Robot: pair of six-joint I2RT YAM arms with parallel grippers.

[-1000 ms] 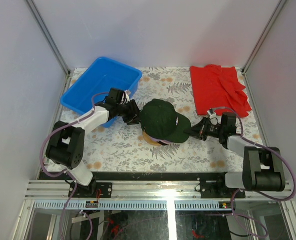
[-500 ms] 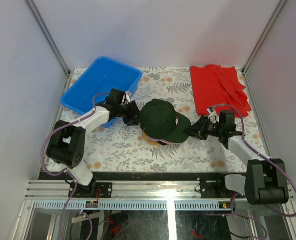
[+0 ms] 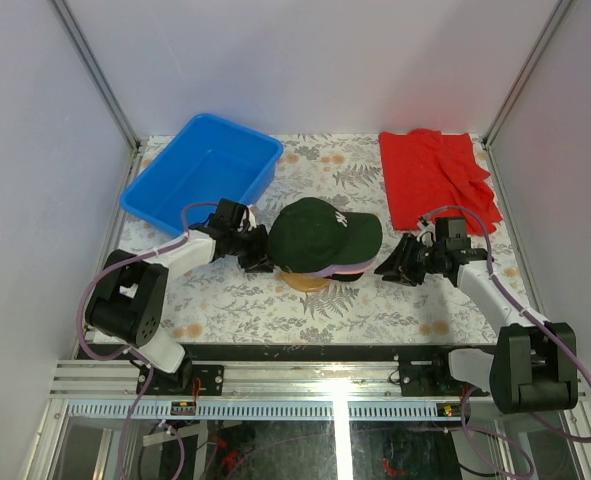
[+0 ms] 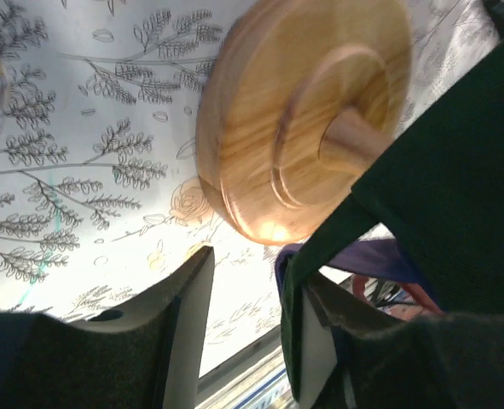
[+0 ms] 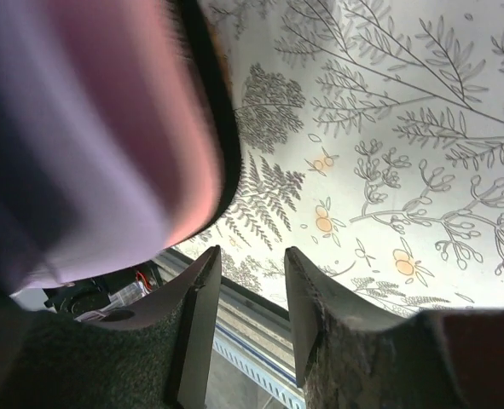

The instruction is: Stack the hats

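Stack looks basically built. The dark green cap (image 3: pixel 315 232) sits on top of the pile in the middle of the bench (image 3: pixel 395 310), brim pointing to the robot's right. The whole pile is perched on the round wooden stand (image 3: pixel 308 283), which keeps the crowns domed so each cap nests over the one below. Under the green brim you can see a lavender brim (image 3: pixel 339 271), and the right wrist cam catches a pink edge (image 5: pixel 196 145) in there too. I can't make out a 4th cap from these views, so I'm guessing it's buried at the bottom.

The left hand (image 3: pixel 259 256) is at the back of the stack, low by the stand. It's partly open with bare bench showing through the gap. From its wrist cam, 1 finger (image 4: pixel 320 341) looks tucked under the green cap's back rim, not pinching it. My read is it's there to steady or nudge the rim down so the cap seats straight.

The right hand (image 5: pixel 252 260) is off the brim side, near the brims but not touching. It's about half open and holding nothing.

The blue bin (image 3: pixel 205 165) and red cloth (image 3: pixel 435 180) sit at the far side, well apart from the stack.

I'd say what's left is squaring up the top cap, if anything.
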